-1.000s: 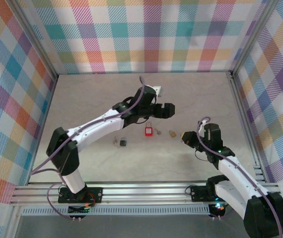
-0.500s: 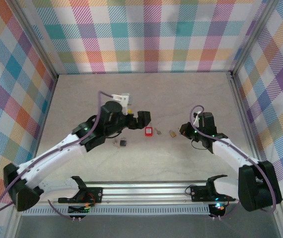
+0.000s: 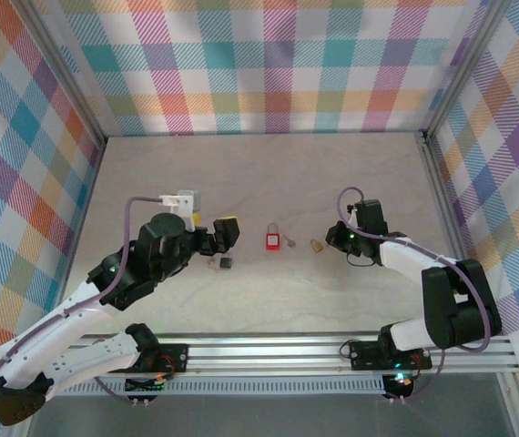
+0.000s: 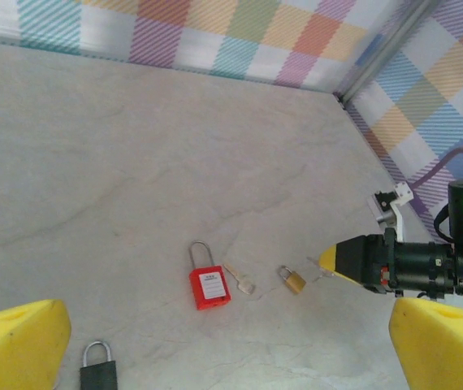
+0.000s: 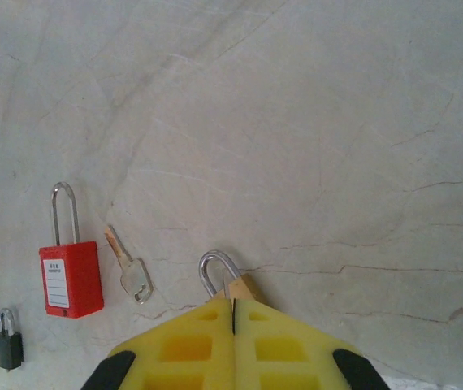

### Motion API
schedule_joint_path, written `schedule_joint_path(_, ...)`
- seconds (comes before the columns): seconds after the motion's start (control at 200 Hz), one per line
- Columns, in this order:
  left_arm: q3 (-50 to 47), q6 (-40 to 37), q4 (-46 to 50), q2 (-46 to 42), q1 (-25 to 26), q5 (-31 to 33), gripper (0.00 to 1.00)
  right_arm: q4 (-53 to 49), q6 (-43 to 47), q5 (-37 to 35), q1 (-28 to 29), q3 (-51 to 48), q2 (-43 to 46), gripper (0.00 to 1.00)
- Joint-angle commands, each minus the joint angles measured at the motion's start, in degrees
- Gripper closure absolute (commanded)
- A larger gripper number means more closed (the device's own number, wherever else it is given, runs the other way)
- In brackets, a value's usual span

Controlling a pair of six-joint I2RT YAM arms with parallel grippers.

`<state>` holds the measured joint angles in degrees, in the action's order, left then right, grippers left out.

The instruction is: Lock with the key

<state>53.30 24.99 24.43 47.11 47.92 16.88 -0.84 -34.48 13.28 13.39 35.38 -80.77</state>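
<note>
While right jaws meet at brass padlock (image 4: pixel 294 281), left jaws gape; silver key (image 5: pixel 131 270) beside red padlock (image 5: pixel 71 279)

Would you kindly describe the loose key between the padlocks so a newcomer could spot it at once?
Find the red padlock near the middle of the table. Between it and the small brass padlock lies the key, touching neither. Unlike those neighbours it is a thin flat piece with no shackle.

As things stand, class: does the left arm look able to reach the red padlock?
Probably yes. The left gripper, jaws open, sits just left of the red padlock with bare table between them; the black padlock lies nearer the arms, off that path.
</note>
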Motion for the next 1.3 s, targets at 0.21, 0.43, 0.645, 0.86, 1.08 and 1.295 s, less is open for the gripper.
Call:
schedule_joint_path(0.21, -1.94, -1.66, 0.33, -2.69, 0.80, 4.27, 0.00, 1.19, 2.74, 0.10, -0.38, 3.05, -4.68, 1.00)
schedule_joint_path(0.43, -2.11, -1.79, 0.19, -2.42, 0.85, 4.38, 0.00, 0.62, 3.62, 1.08, -0.42, 4.25, -6.86, 1.00)
schedule_joint_path(0.645, -2.35, -1.79, 0.10, -1.97, 0.85, 4.47, 0.00, 0.49, 3.94, 1.20, -0.39, 4.44, -8.30, 1.00)
schedule_joint_path(0.86, -2.41, -1.80, 0.01, -1.76, 0.86, 4.61, 0.00, 0.55, 4.02, 1.57, -0.31, 4.60, -8.85, 0.92)
schedule_joint_path(1.08, -2.87, -1.99, -0.16, -1.86, 0.79, 5.00, 0.00, 0.17, 4.33, 1.84, -0.29, 4.56, -8.53, 0.84)
schedule_joint_path(1.295, -2.87, -1.98, -0.16, -1.82, 0.85, 5.00, 0.00, -0.28, 4.51, 1.78, -0.29, 4.57, -8.09, 0.79)
